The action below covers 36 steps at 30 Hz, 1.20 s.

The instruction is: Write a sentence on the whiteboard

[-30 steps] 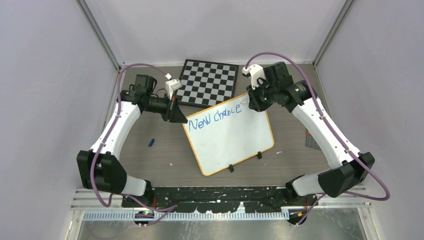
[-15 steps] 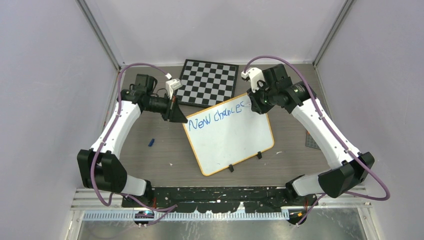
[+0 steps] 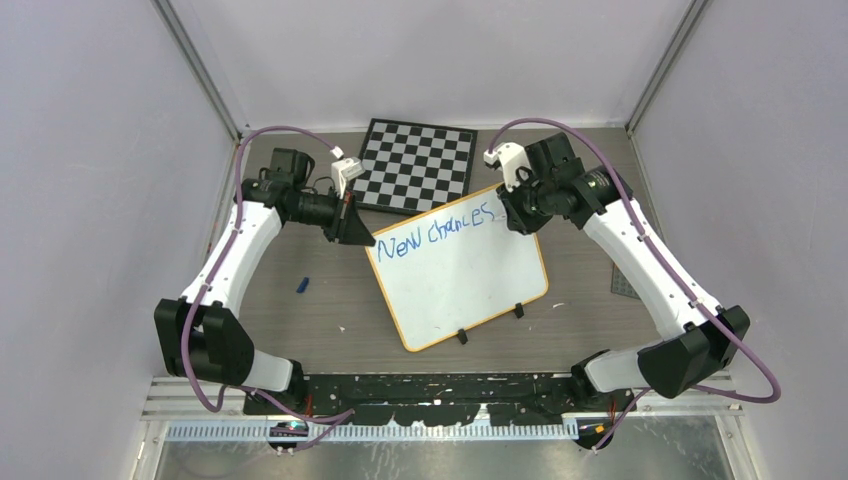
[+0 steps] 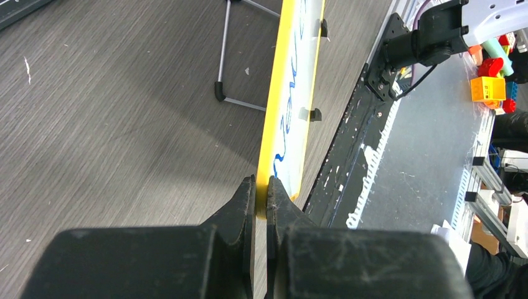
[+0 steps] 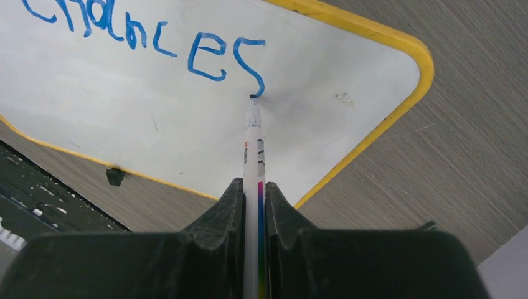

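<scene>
The whiteboard (image 3: 470, 275), white with an orange-yellow rim, lies tilted in the middle of the table and carries blue writing, "New chances". My left gripper (image 3: 362, 238) is shut on its rim at the far left corner; in the left wrist view the fingertips (image 4: 262, 184) pinch the yellow edge of the whiteboard (image 4: 292, 93). My right gripper (image 3: 508, 215) is shut on a thin white marker (image 5: 253, 156). The marker's tip touches the whiteboard (image 5: 155, 124) at the lower end of the last letter "s", near the board's far right corner.
A black-and-white chessboard (image 3: 415, 165) lies just behind the whiteboard. A small blue cap (image 3: 302, 285) sits on the table to the left, and a dark flat piece (image 3: 625, 283) lies by the right wall. The board's wire stand (image 4: 223, 62) shows underneath it.
My right gripper moved rightward along the top line with the marker, and the letter "s" has been added after "chance". The left gripper and the board stayed still.
</scene>
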Motion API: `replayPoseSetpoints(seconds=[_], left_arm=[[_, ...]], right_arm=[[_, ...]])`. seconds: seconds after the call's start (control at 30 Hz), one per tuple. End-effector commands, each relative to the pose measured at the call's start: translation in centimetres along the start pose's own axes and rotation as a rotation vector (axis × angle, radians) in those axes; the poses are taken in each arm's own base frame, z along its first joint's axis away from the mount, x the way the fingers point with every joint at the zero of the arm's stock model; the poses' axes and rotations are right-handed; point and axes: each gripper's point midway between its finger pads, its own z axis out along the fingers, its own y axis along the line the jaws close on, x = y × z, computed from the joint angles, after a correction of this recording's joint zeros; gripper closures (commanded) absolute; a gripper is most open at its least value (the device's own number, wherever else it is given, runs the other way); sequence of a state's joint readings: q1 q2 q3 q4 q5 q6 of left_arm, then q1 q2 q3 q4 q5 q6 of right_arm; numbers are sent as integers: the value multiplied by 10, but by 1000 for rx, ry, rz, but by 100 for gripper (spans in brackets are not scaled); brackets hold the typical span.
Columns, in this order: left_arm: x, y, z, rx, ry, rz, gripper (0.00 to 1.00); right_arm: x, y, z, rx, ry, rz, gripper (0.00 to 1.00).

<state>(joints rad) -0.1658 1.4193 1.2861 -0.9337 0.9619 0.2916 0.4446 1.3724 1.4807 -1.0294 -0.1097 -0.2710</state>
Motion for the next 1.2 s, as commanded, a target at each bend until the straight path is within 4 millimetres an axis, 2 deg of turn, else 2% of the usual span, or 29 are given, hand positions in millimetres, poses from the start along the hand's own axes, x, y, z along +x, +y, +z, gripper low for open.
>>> replayPoseSetpoints(seconds=[0.0,0.13,0.27,0.33,0.37,0.43,0.5,0.57,0.73,0.9,1.0,1.17], left_arm=[[7,3,9,-8,42,24,100],[7,3,9,-8,41,25,100],[4,1,8,-12,32,20,99],[3,0,8,-5,27,20,89],[2,-1,7,-2,24,19,76],[0,-3,7,4,19,18,59],[-2,-4,6,6,13,19,50],[-2,-6,6,7,10,22,45],[0,-9,4,4,4,35,42],[3,-11,3,6,3,35,41],[4,-13,5,25,-2,31,41],[2,-15,6,48,-8,26,47]], right_arm=[[-6,15,-4,-79,-28,-10,100],[-12,29,-11,-156,-43,-10,100],[-18,49,-28,-264,-73,-4,100],[-18,62,-33,-320,-83,8,100],[-17,67,-34,-338,-81,12,100],[-15,76,-31,-358,-67,22,100],[-15,82,-27,-357,-59,27,100],[-17,91,-25,-349,-58,11,100],[-23,111,-22,-321,-78,-42,100],[-17,139,-21,-374,-69,-98,100],[-24,148,-17,-388,-136,-91,100],[-30,159,1,-374,-181,-104,100]])
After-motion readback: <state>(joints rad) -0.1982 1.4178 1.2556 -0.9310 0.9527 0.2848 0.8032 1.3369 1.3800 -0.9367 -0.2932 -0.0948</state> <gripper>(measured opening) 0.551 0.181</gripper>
